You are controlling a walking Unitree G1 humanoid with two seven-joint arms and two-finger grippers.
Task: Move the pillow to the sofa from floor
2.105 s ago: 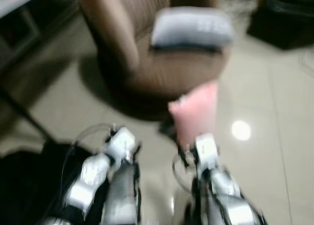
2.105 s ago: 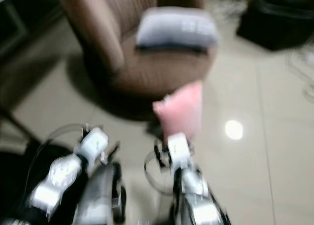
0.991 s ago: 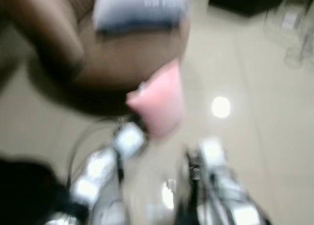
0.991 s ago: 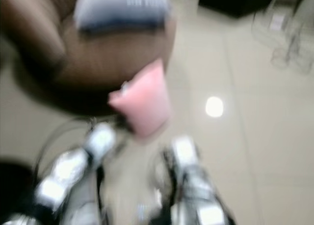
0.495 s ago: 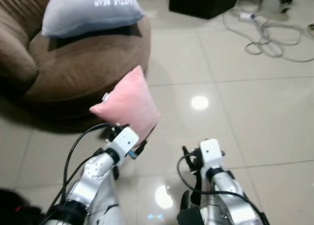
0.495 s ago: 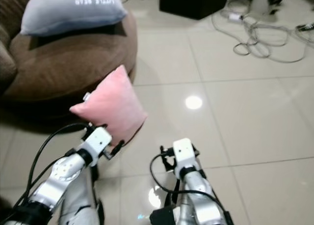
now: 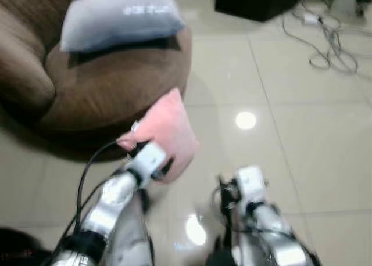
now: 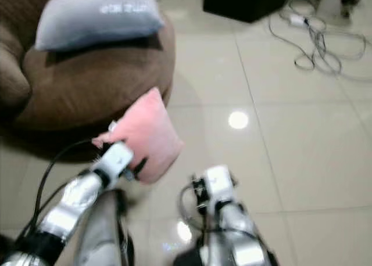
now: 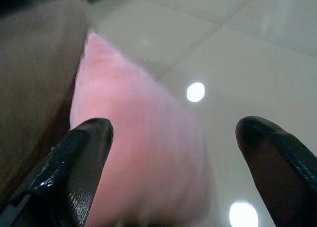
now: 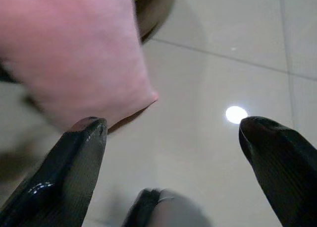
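Closer now, my left hand point(image 9: 173, 142) spreads wide before the pink pillow point(image 7: 165, 132); my right hand point(image 10: 171, 152) is also released.

The grey pillow point(image 7: 119, 16) on the sofa point(image 7: 99, 89) carries a line of white lettering, too blurred here to read.

soft motion blur, lamp glare on glossy floor point(image 7: 246, 120)

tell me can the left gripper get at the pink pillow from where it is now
Probably yes: the left gripper is open right at the pink pillow, which leans on the sofa, nothing between them.
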